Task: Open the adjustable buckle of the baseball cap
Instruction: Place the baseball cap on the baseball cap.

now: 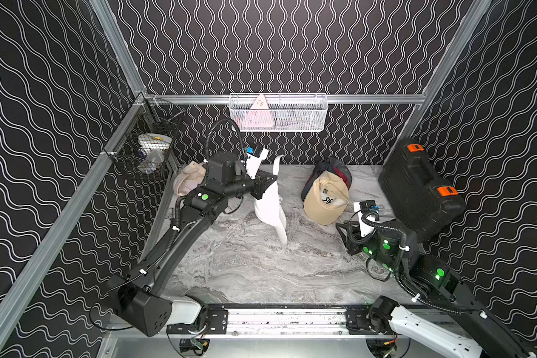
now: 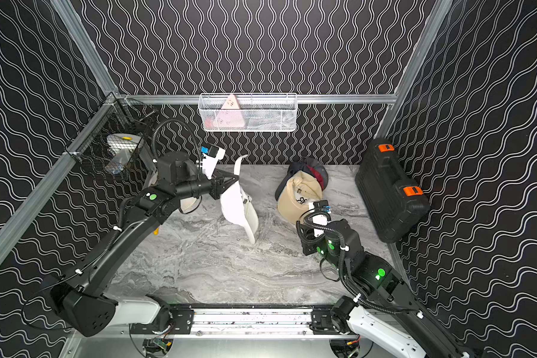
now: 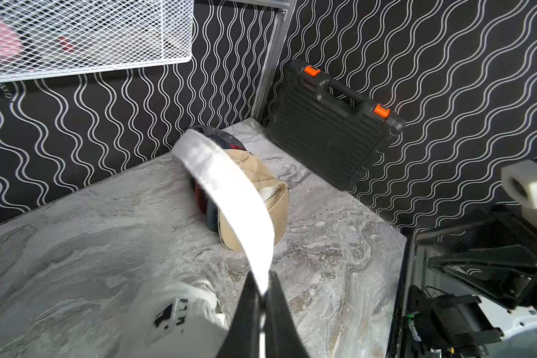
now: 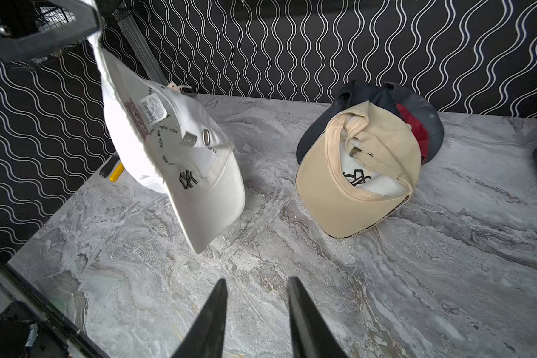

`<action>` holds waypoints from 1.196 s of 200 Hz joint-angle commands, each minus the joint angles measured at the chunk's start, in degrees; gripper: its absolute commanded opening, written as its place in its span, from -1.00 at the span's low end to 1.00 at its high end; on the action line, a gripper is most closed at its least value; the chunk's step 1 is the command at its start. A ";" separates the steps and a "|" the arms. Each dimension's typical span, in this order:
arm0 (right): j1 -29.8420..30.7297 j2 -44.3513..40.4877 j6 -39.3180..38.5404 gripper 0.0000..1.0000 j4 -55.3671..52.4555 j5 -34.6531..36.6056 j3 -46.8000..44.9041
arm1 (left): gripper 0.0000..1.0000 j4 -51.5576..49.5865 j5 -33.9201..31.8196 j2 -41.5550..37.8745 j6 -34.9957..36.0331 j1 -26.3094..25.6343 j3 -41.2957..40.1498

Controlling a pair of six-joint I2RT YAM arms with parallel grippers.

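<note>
Nearest, at about 5 o'clock on the worktop (image 1: 261, 279), the right arm (image 1: 416, 279) is hovering well up. Its jaws are standing partly open and gripping nothing; in the right wrist view only bare marble is showing between them. They are pointing toward 10 o'clock, at the white cap (image 4: 180, 148).

That cap is hanging near the middle of the worktop, brim down. I cannot tell whether the brim tip is touching the marble or sitting just clear of it. The left arm (image 1: 199, 201), reaching in from 8 o'clock, is carrying the cap. Its jaws are pinched shut on the white strap (image 3: 227, 198), whose free tail is curling up past them. The metal buckle (image 4: 189, 138) is showing at the cap's back, facing the right arm. The strap is no longer threaded through it.

At 2 o'clock a tan cap (image 1: 324, 201) is lying on darker caps (image 4: 416, 105), apart from the white one. A black case (image 1: 419, 189) is leaning at 3 o'clock, and a white basket (image 1: 307, 124) is hanging at 12.

As I judge it, the strap is already undone, and the cap is being carried off to be put down. The next move is calling for the left arm to carry the cap over to the left side and let it go.
</note>
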 commanded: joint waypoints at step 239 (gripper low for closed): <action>0.05 3.22 -0.33 -0.30 1.39 1.66 0.59 | -1.00 14.58 5.22 11.04 -23.95 30.55 5.21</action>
